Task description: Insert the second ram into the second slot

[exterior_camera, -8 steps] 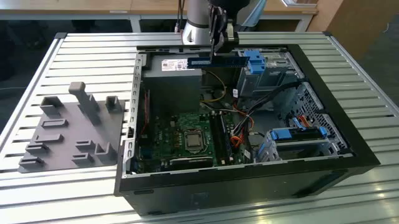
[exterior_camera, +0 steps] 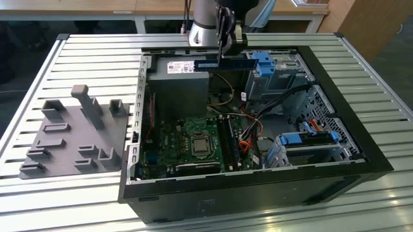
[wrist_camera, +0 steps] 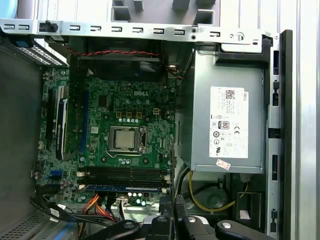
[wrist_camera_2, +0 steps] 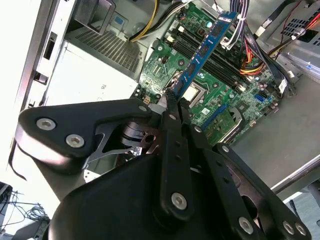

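Observation:
My gripper (exterior_camera: pixel 224 56) hangs high over the back of the open computer case (exterior_camera: pixel 361 145), shut on the second ram (exterior_camera: pixel 223 64). This is a thin blue stick held level above the power supply (exterior_camera: pixel 184 92). In the second wrist view the fingertips (wrist_camera_2: pixel 172 102) pinch the middle of the second ram (wrist_camera_2: pixel 202 50), which reaches out over the green motherboard (wrist_camera_2: pixel 165 65). In the first wrist view the second ram (wrist_camera: pixel 125 189) appears edge-on beside the gripper (wrist_camera: pixel 173 202), running crosswise to the dark memory slots (wrist_camera: pixel 125 175). The slots (exterior_camera: pixel 229 142) lie well below the stick, next to the processor socket (exterior_camera: pixel 201 145).
A grey fixture plate (exterior_camera: pixel 71 135) with upright pegs lies on the slatted table at the exterior view's left. Orange and black cables (exterior_camera: pixel 252 130) run beside the slots. Blue drive brackets (exterior_camera: pixel 264 63) (exterior_camera: pixel 310 138) and the case walls ring the motherboard.

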Controlling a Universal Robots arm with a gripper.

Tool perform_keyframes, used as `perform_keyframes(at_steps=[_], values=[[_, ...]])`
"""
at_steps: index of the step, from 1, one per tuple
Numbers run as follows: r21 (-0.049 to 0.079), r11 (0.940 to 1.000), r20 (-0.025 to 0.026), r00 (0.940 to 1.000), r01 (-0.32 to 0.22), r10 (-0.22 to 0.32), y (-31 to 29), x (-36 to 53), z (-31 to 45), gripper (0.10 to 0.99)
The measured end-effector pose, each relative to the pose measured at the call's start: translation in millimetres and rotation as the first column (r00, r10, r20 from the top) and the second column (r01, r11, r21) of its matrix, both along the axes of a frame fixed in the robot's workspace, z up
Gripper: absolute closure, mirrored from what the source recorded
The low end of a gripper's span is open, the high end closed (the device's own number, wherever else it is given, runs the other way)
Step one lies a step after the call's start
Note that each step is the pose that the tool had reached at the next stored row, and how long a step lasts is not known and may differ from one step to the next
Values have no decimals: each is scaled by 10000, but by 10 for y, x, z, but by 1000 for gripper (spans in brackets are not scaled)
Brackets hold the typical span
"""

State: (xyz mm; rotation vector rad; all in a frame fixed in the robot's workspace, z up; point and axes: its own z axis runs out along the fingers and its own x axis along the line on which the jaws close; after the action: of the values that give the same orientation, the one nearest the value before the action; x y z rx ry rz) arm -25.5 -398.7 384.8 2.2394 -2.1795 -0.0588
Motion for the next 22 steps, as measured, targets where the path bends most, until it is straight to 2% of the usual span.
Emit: perform_keyframes(at_steps=[15, 22], values=[[-122, 9999, 0, 10000, -27, 27, -56, -4, 0, 949], [-292, 9996, 0, 10000, -26, 26, -115, -4, -1, 949]])
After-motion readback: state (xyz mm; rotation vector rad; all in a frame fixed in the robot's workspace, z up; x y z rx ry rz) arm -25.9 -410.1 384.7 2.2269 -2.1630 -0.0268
